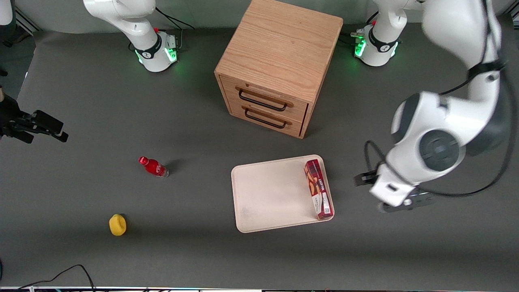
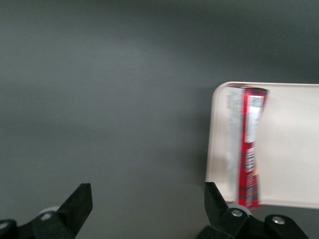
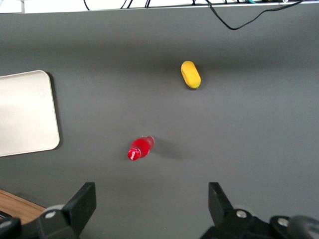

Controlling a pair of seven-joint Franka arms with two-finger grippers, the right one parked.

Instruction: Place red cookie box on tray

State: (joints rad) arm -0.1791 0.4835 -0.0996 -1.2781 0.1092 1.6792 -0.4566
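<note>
The red cookie box [image 1: 318, 188] lies flat on the cream-white tray [image 1: 271, 194], along the tray's rim toward the working arm's end. In the left wrist view the red cookie box [image 2: 249, 149] rests just inside the tray's rounded edge [image 2: 294, 149]. My left gripper [image 1: 385, 190] hangs over bare table beside the tray, toward the working arm's end, apart from the box. The left gripper [image 2: 147, 194] is open and holds nothing; only grey mat shows between its fingers.
A wooden two-drawer cabinet [image 1: 279, 61] stands farther from the front camera than the tray. A small red bottle [image 1: 153, 166] and a yellow object [image 1: 117, 224] lie toward the parked arm's end. A black cable [image 1: 73, 269] runs along the table's near edge.
</note>
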